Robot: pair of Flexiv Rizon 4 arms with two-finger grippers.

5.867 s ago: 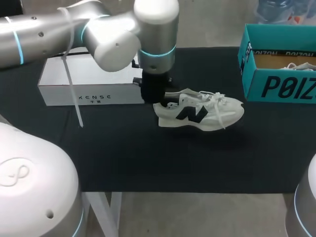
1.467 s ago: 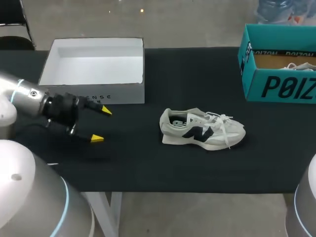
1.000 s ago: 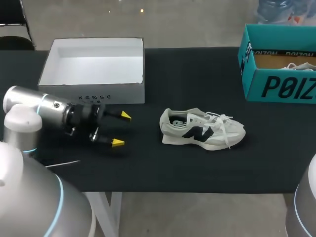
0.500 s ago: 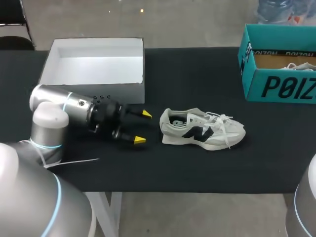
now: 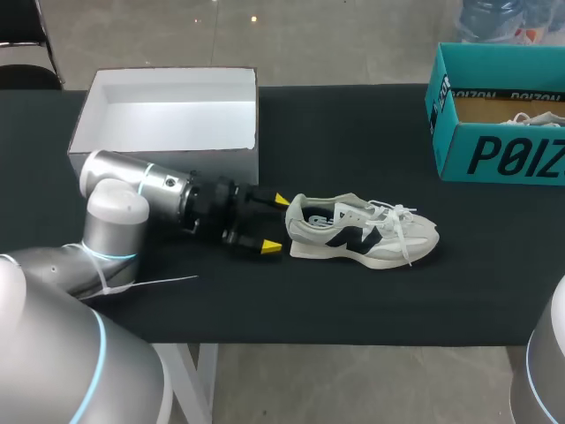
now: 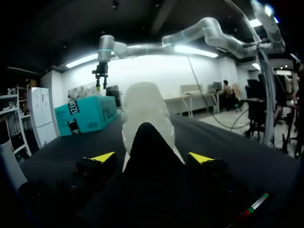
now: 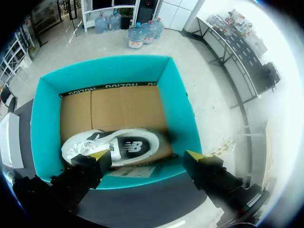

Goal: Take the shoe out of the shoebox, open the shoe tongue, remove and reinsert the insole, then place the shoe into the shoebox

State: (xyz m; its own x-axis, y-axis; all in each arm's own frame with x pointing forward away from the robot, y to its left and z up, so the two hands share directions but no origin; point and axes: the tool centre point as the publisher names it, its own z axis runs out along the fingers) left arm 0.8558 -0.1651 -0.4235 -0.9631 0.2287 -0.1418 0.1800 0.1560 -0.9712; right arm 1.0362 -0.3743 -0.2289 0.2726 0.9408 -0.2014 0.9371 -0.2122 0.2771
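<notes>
The shoe (image 5: pixel 362 231) is seen resting on its sole on the black table (image 5: pixel 353 300), a little toward 3 o'clock from the middle. Its toe is turned to 3 o'clock and its heel to 9 o'clock, with loose laces lying over the tongue. The white shoebox (image 5: pixel 238 163) is set open at 10 o'clock, apart from the shoe.

The left arm (image 5: pixel 141 181) is stretched low over the table from 9 o'clock. The left jaws are spread wide at the shoe's heel. One yellow fingertip (image 5: pixel 282 200) is placed just beside the heel collar on its 12 o'clock side, and the other is just beside the heel on its 6 o'clock side. In the left wrist view the heel is framed straight ahead, between the two tips. Nothing is gripped, and whether either tip touches the heel cannot be told.

A teal box (image 5: pixel 494 155) is found at 2 o'clock, at the table's edge. A second shoe (image 7: pixel 114 147) is laid inside it on a brown cardboard floor. The right arm (image 6: pixel 190 35) is seen in the left wrist view arching over this box. The right jaws hang above the box, opened wide and holding nothing, with their tips (image 7: pixel 99 154) clear of the second shoe.
</notes>
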